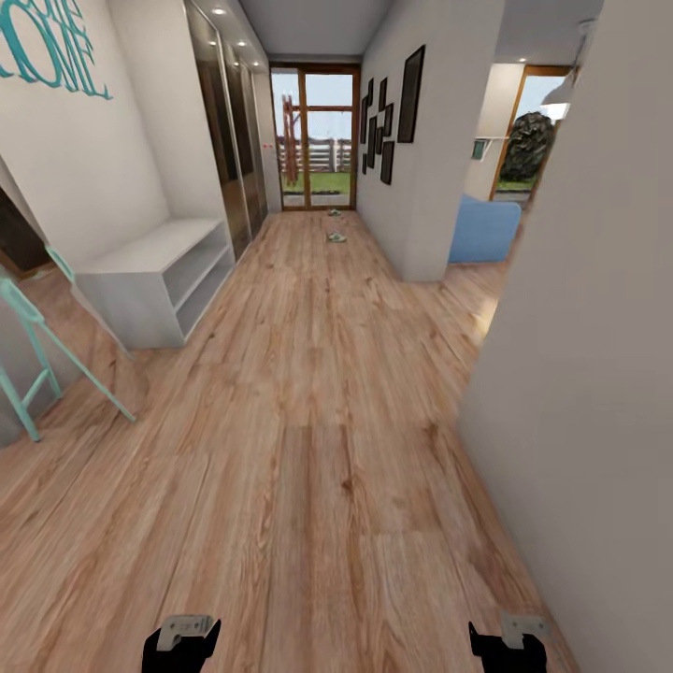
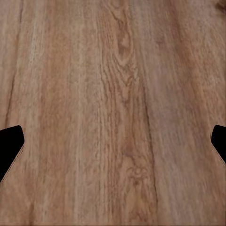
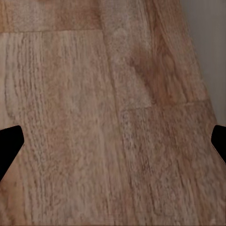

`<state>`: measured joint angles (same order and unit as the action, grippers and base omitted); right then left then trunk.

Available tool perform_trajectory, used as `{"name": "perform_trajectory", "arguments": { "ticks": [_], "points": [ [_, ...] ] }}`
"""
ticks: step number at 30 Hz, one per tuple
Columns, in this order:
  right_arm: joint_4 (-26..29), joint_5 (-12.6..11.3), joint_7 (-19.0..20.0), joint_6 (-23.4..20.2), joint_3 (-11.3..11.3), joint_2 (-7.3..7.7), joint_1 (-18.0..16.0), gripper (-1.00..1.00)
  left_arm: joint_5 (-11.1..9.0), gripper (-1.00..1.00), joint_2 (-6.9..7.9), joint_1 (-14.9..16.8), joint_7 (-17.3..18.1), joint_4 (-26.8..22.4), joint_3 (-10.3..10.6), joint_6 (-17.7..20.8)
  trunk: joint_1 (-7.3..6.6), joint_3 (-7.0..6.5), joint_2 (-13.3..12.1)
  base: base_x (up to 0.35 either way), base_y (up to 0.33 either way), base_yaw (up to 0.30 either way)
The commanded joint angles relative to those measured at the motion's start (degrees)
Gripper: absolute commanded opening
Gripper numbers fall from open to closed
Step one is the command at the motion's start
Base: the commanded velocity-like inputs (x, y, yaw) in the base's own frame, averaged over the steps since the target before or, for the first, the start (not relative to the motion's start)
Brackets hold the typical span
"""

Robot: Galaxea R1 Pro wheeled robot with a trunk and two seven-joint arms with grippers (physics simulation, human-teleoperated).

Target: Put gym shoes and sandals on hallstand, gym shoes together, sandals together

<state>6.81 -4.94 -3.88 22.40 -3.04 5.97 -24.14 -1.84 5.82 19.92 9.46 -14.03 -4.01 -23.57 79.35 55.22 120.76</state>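
Observation:
Two small pale, greenish gym shoes lie far down the corridor floor [image 1: 318, 393] near the glass door, one [image 1: 336, 237] closer and one [image 1: 334, 213] behind it, a little apart. The sandals and the hallstand are out of view. My left gripper [image 1: 181, 647] and right gripper [image 1: 508, 647] sit at the lower edge of the head view, low over the wood planks and far from the shoes. Both wrist views look down on bare planks, with the left gripper [image 2: 113, 146] and the right gripper [image 3: 113, 146] open and holding nothing.
A plain low white two-tier bench [image 1: 159, 276] stands in a niche on the left. A turquoise stool [image 1: 37, 350] is at the near left. A grey wall [image 1: 579, 374] runs close along my right. Beyond it is a blue sofa [image 1: 483, 229], and a mirrored wardrobe [image 1: 229, 131] is on the left.

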Motion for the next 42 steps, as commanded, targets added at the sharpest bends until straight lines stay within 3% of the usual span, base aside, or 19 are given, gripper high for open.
{"name": "perform_trajectory", "arguments": {
  "ticks": [1, 42],
  "points": [
    [0.0, -0.5, -0.1, 0.2, -0.4, 0.01, 0.0, 1.0, -0.2, 1.0, -0.02, 0.0, 0.6, 0.1, -0.4, -0.1, 0.03, 0.05, 0.0, 0.339, 0.0, 0.0],
    [0.0, -0.5, -0.2, 0.2, -0.3, 0.01, 0.0, 1.0, -0.2, 1.0, -0.02, 0.0, 0.6, 0.1, -0.4, -0.1, 0.03, 0.05, 0.0, 0.339, 0.0, 0.0]
  ]
}}
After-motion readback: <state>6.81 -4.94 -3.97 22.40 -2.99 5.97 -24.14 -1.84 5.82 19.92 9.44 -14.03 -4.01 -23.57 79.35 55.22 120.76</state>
